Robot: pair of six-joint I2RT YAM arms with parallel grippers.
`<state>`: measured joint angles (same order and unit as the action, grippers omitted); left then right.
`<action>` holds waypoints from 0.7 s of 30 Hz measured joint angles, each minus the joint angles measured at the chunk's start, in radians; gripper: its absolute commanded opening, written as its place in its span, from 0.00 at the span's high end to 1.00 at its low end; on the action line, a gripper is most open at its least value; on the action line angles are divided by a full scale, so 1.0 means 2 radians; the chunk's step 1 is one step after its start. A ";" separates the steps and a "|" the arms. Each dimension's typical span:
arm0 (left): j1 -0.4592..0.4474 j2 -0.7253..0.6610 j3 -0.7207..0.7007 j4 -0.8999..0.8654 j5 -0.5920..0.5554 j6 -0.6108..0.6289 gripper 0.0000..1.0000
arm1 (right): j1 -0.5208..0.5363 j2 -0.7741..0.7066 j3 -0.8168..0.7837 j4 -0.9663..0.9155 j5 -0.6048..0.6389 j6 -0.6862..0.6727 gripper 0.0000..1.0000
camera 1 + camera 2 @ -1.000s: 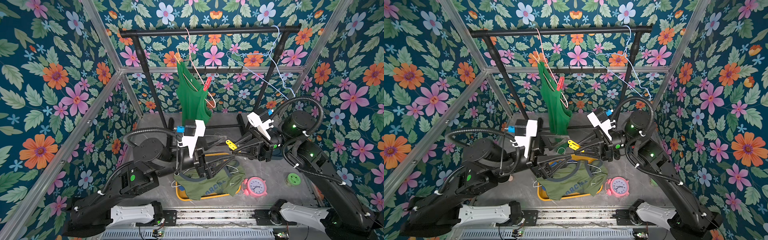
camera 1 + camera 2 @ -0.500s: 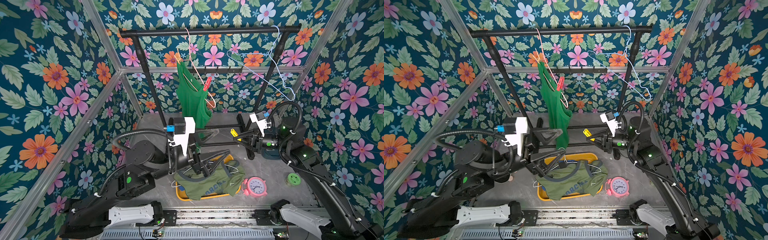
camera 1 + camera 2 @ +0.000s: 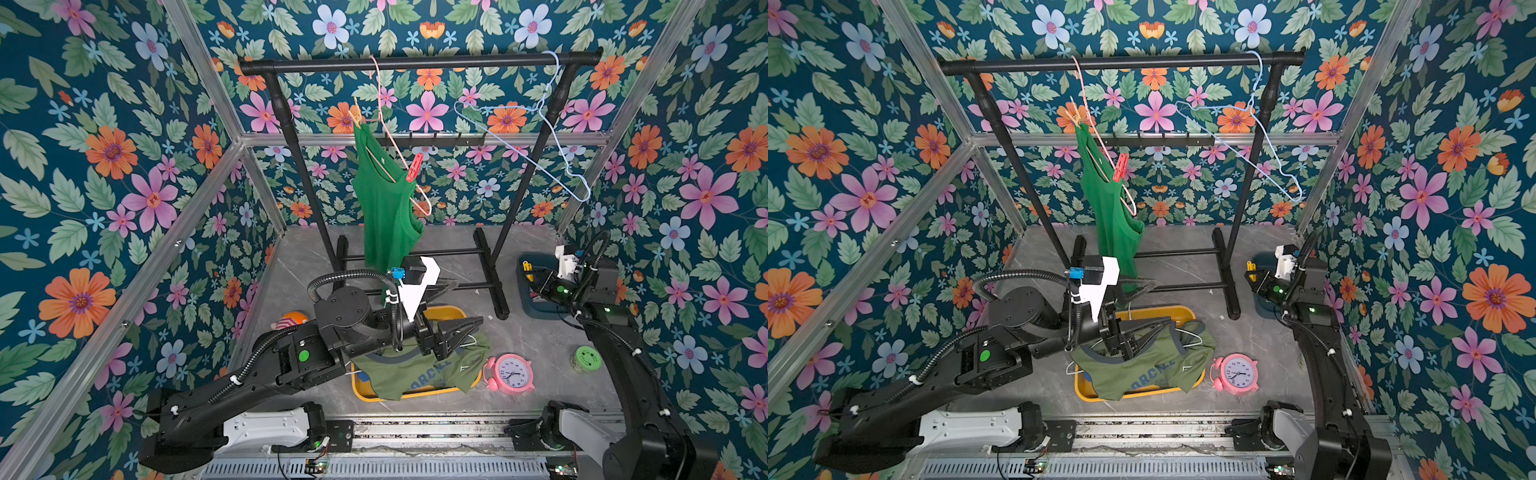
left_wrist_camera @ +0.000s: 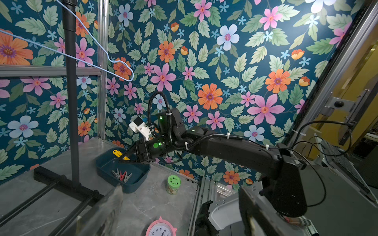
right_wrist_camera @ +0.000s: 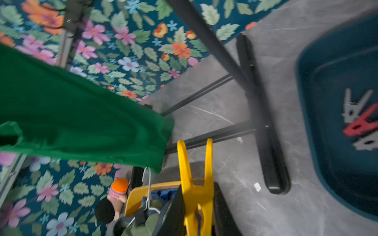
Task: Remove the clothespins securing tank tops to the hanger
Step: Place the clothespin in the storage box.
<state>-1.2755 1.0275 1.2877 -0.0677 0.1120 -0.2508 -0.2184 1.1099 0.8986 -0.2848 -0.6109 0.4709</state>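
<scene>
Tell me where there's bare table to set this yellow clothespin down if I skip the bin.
Bare table lies between the teal bin, the rack foot beside it, the pink clock and the green jar. Another strip runs behind the rack's base. Crowded: the yellow tray, covered by the olive tank top, with the left gripper over it.

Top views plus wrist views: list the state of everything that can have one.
Bright green tank top: hanging on pink hanger.
Red plastic clothespin: clipped onto it.
Yellow plastic clothespin: gripped, above teal bin.
Right gripper: shut on that clothespin.
Left gripper: open, empty.
Olive tank top: crumpled in yellow tray.
</scene>
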 measured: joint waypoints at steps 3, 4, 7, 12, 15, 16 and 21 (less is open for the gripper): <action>0.000 -0.006 -0.004 0.003 0.009 0.007 0.09 | -0.022 0.064 0.019 -0.001 0.033 0.010 1.00; 0.000 -0.010 -0.007 0.003 0.009 0.008 0.09 | -0.022 0.090 0.031 -0.001 0.039 0.009 1.00; 0.000 -0.020 -0.018 0.003 0.002 0.008 0.09 | -0.023 0.166 0.069 -0.005 0.054 0.005 1.00; 0.000 -0.036 -0.043 0.000 -0.023 0.009 0.09 | -0.026 0.258 0.119 -0.029 0.095 -0.004 1.00; 0.000 -0.046 -0.061 0.000 -0.036 0.007 0.09 | -0.031 0.318 0.160 -0.046 0.112 -0.011 1.00; 0.000 -0.049 -0.066 0.000 -0.039 0.007 0.09 | -0.032 0.339 0.175 -0.055 0.114 -0.015 0.99; 0.000 -0.055 -0.074 -0.001 -0.056 0.006 0.09 | -0.031 0.399 0.215 -0.092 0.125 -0.022 0.93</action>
<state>-1.2755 0.9169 1.1393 -0.0689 -0.0002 -0.2394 -0.2794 1.9076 1.3285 -0.4683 -0.3611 0.4271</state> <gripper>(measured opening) 0.909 0.192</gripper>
